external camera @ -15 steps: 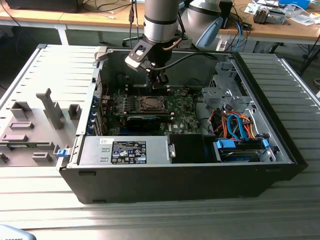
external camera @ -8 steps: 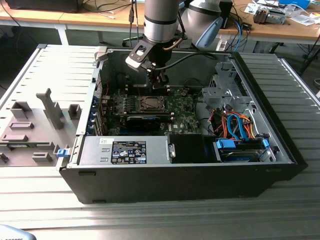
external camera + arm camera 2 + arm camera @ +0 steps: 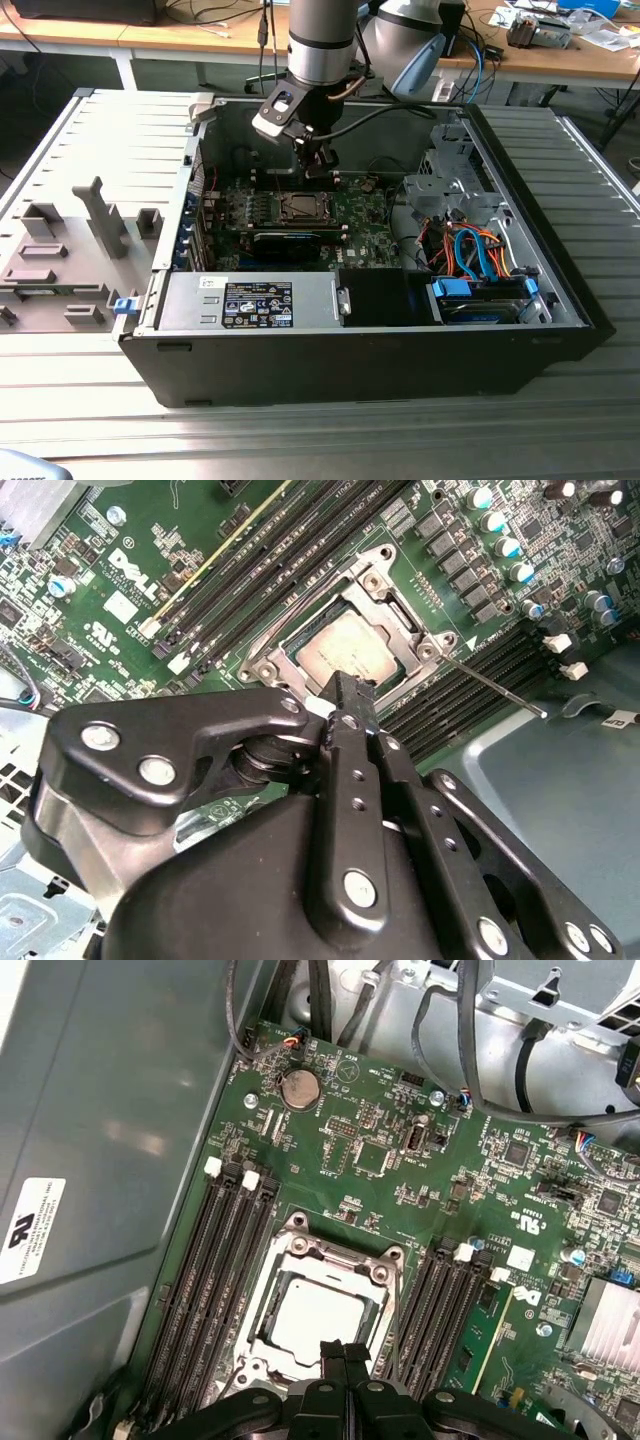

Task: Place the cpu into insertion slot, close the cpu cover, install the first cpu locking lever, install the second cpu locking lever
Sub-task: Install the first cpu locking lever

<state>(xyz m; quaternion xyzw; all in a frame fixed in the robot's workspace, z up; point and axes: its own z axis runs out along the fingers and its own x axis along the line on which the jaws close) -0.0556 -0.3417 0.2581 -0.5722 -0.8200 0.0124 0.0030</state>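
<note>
One cpu (image 3: 318,1322), a flat square with a matte silvery-beige lid, sits in the insertion slot (image 3: 263,1305), whose dark edge shows as a thin border around the chip. The cpu cover (image 3: 335,1253), a thin stamped silver frame with a square window, lies flat over the socket, and the chip shows through the window. The gripper (image 3: 345,1352) is a black matte linkage with bare screw heads. Its two slim fingers are pressed together with just a seam between them and nothing pinched. The tip hangs at the socket edge by the cpu's rim; can't tell if it touches. The second wrist view sees the tip from behind the linkage and adds a locking lever (image 3: 495,685), a thin bright wire rod sticking out from a socket corner across a bank of black memory slots (image 3: 450,705). The first wrist view gives the wider glossy green board (image 3: 400,1160), with a round shiny coin cell (image 3: 300,1088), a finned aluminium heatsink (image 3: 605,1325) and black cables (image 3: 470,1030) beyond the board edge. The exterior view gives the whole dark steel case (image 3: 350,370), lying open on a slatted grey table (image 3: 300,440). The arm comes down into it above the socket, and orange and blue cables (image 3: 470,250) are bunched at the exterior view's right.
</note>
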